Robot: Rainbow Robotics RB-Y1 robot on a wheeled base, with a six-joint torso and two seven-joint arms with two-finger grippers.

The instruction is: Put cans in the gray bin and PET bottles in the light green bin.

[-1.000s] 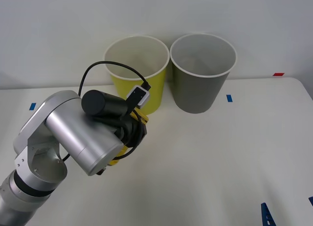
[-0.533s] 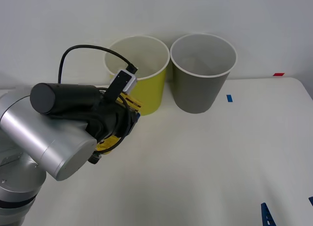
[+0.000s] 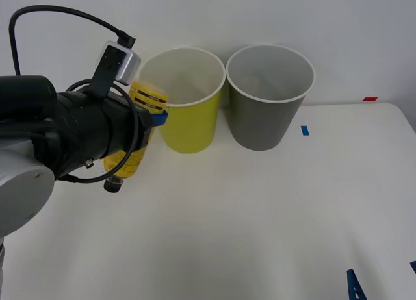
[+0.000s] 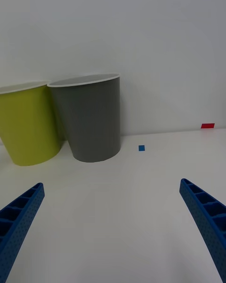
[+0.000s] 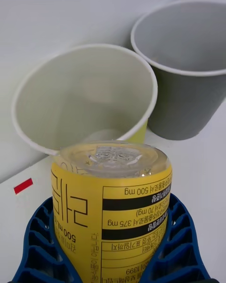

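My left gripper (image 3: 142,126) is shut on the PET bottle (image 3: 132,144), a yellow-wrapped bottle with black print. It holds the bottle in the air, tilted, with the black cap (image 3: 114,186) pointing down and the base up. The bottle hangs just left of the light green bin (image 3: 187,128), about level with its rim. In the left wrist view the bottle's base (image 5: 112,157) sits between the blue fingers (image 5: 37,236), with the light green bin (image 5: 35,137) and the gray bin (image 5: 183,104) beyond. My right gripper (image 4: 112,184) is open and low at the near right (image 3: 383,275). Cans are out of view.
The two bins stand side by side against the white wall, the gray bin (image 3: 263,121) on the right. Small blue tape marks (image 3: 304,130) and a red one (image 3: 370,99) lie on the white table. Open tabletop stretches in front of the bins.
The left arm has lifted the bottle off the table, up and back, until it hangs beside the light green bin's rim. The right gripper has stayed put.
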